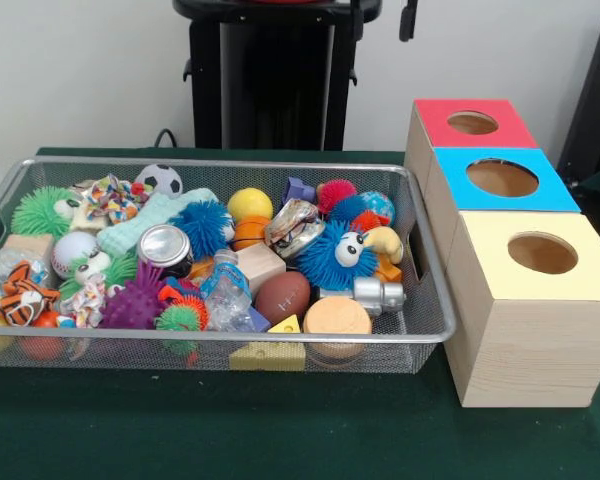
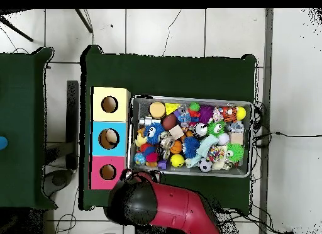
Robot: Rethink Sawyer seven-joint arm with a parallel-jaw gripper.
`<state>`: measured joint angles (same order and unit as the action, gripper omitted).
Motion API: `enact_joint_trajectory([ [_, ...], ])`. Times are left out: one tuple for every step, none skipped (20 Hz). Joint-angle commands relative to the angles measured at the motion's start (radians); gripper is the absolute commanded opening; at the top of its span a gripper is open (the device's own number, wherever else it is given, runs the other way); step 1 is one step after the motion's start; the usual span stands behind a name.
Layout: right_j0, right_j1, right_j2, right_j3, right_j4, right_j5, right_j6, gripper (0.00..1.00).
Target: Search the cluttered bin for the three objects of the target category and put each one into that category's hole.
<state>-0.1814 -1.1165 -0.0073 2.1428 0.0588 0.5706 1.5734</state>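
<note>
Wire bin (image 1: 425, 300) brims with toys beside three holed boxes (image 1: 540, 300)

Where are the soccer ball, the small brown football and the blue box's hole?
soccer ball (image 1: 159, 180), front view, its white and black top.
brown football (image 1: 282, 296), front view, middle of its side.
blue box's hole (image 1: 502, 178), front view, inside the round opening.

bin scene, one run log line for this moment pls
arm: drawn back, gripper raised | wire bin: full of toys | boxes: red, blue, yellow; holes open
</note>
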Motion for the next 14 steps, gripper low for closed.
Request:
enact_joint_trajectory([
  [-0.051,0.079,0.080,-0.035,0.032,-0.050,0.098,1.00],
  [-0.063,0.089,0.089,-0.032,0.037,-0.057,0.090,1.00],
  [-0.073,0.097,0.096,-0.029,0.041,-0.066,0.084,1.00],
  [-0.079,0.102,0.102,-0.028,0.041,-0.072,0.079,1.00],
  [-0.084,0.106,0.106,-0.026,0.042,-0.077,0.079,1.00],
  [-0.087,0.108,0.109,-0.023,0.042,-0.081,0.078,1.00],
  [-0.087,0.106,0.109,-0.022,0.040,-0.083,0.081,1.00],
  [-0.087,0.105,0.108,-0.022,0.037,-0.085,0.083,1.00],
  [-0.090,0.105,0.110,-0.021,0.033,-0.089,0.082,1.00],
  [-0.094,0.108,0.113,-0.019,0.033,-0.095,0.080,1.00],
  [-0.103,0.115,0.119,-0.016,0.031,-0.110,0.076,1.00],
  [-0.112,0.126,0.123,-0.018,0.028,-0.126,0.073,1.00],
  [-0.123,0.142,0.126,-0.022,0.024,-0.140,0.071,1.00],
  [-0.138,0.160,0.132,-0.026,0.019,-0.160,0.065,1.00],
])
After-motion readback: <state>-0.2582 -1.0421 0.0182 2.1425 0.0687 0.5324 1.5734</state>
